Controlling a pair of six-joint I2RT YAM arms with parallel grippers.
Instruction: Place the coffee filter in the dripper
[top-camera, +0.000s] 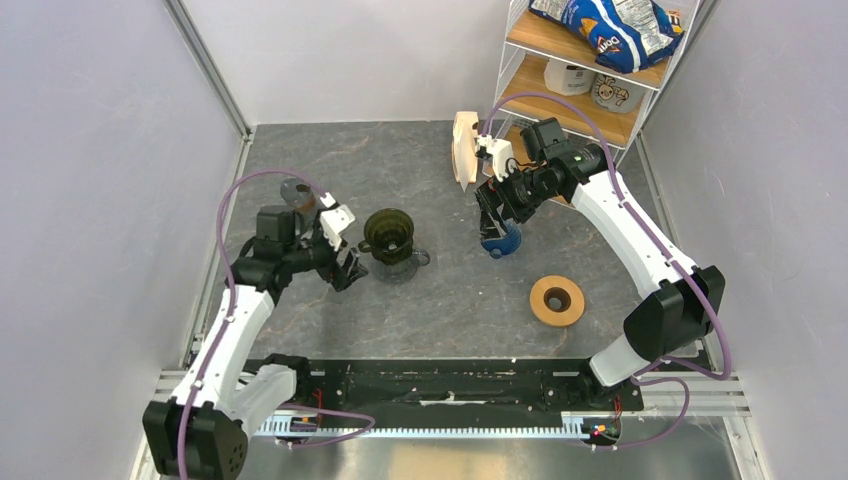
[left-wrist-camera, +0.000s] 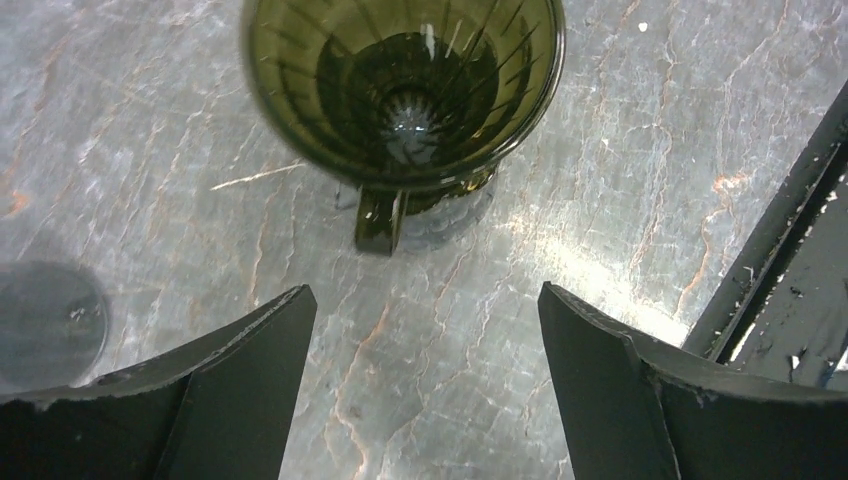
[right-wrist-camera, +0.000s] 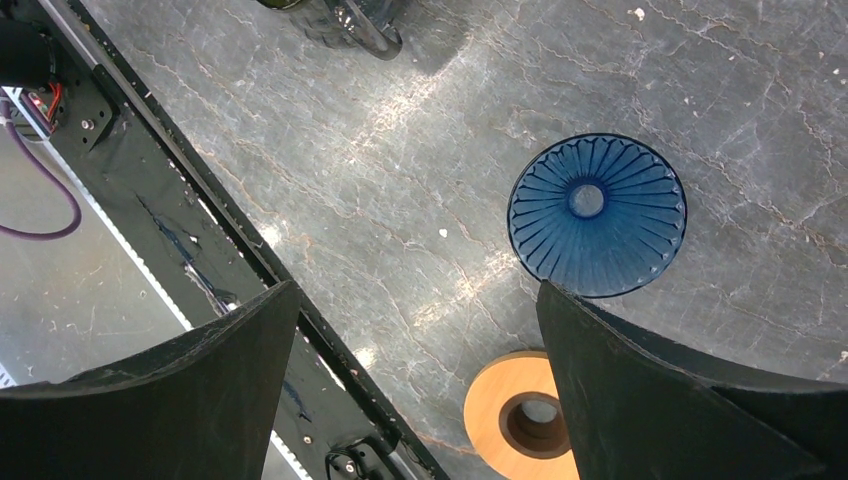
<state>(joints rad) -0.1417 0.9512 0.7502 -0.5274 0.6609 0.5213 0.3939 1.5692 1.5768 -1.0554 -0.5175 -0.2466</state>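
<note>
The dark olive-green dripper sits on a clear glass carafe left of centre. In the left wrist view the dripper is seen from above, empty, its small handle towards me. My left gripper is just left of it, well above the table; it is open and empty. My right gripper hangs above the blue ribbed cone, open and empty. No single paper filter is in view; only a thick cream stack stands at the back.
The blue cone and a wooden ring lie under the right gripper; the ring is right of centre. A grey round object is behind the left arm. A wire shelf with a chip bag stands at the back right.
</note>
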